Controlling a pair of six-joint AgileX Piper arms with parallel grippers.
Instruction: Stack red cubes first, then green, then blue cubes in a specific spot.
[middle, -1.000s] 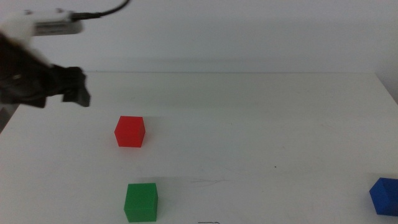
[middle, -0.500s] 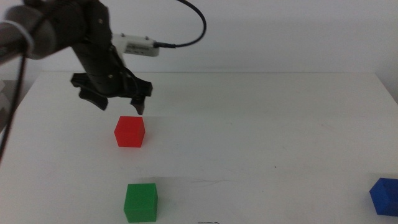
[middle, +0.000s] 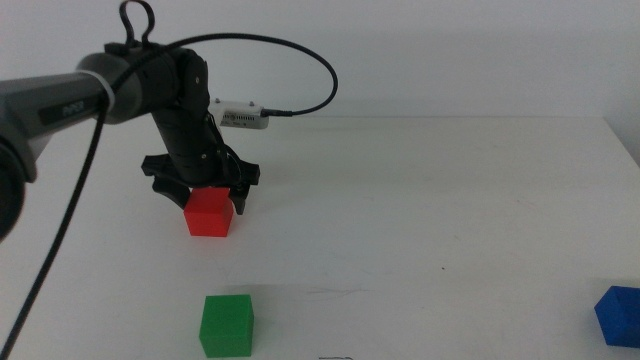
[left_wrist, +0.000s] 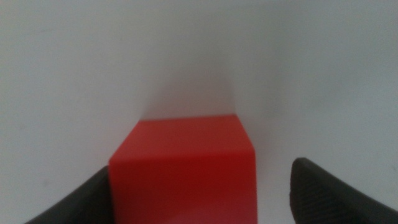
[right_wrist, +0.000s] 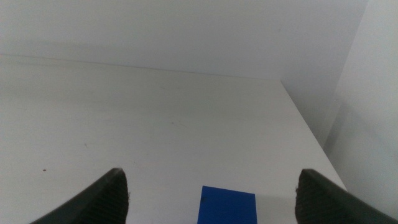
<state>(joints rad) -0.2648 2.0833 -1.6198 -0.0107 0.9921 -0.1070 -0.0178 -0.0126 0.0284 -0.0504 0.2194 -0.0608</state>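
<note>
The red cube (middle: 209, 213) rests on the white table at left of centre. My left gripper (middle: 205, 194) hangs open directly over it, one jaw on each side. In the left wrist view the red cube (left_wrist: 183, 168) fills the space between the two dark jaws, nearer to one of them. The green cube (middle: 226, 325) sits near the front edge, below the red one. At the far right front lies the blue cube (middle: 619, 313), which also appears as the blue cube (right_wrist: 228, 204) between the open jaws of my right gripper (right_wrist: 211, 186). The right arm stays out of the middle view.
The left arm's black cable (middle: 300, 60) loops above the table behind the gripper. The table's right edge (right_wrist: 305, 124) runs close to the blue cube. Plain white tabletop (middle: 430, 200) spreads between the cubes.
My left arm has swung in from the left and come down, so that its open jaws now straddle the red cube. The cubes have not moved.
</note>
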